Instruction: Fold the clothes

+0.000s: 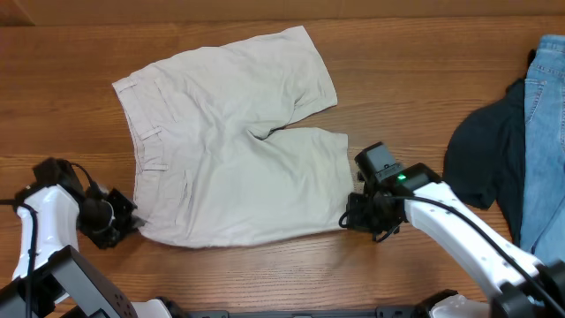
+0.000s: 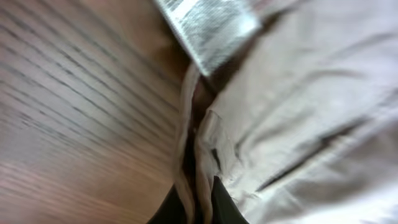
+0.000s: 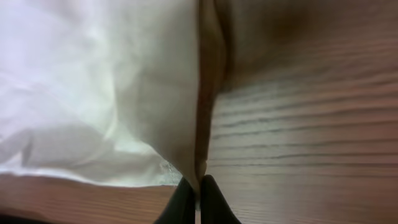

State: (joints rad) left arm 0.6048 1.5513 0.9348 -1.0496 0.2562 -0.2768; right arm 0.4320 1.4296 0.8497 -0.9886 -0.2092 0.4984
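Note:
The beige shorts (image 1: 229, 146) lie spread flat on the wooden table, waistband to the left, legs to the right. My left gripper (image 1: 131, 223) is shut on the near waistband corner; in the left wrist view the bunched fabric edge (image 2: 194, 168) runs between my fingers (image 2: 198, 202), with a white tag (image 2: 208, 28) above. My right gripper (image 1: 351, 219) is shut on the hem corner of the near leg; in the right wrist view the folded hem edge (image 3: 202, 112) is pinched between my fingertips (image 3: 198, 193).
A dark navy garment (image 1: 485, 163) and blue denim jeans (image 1: 543, 132) lie heaped at the table's right edge. Bare wood table (image 1: 53, 79) surrounds the shorts.

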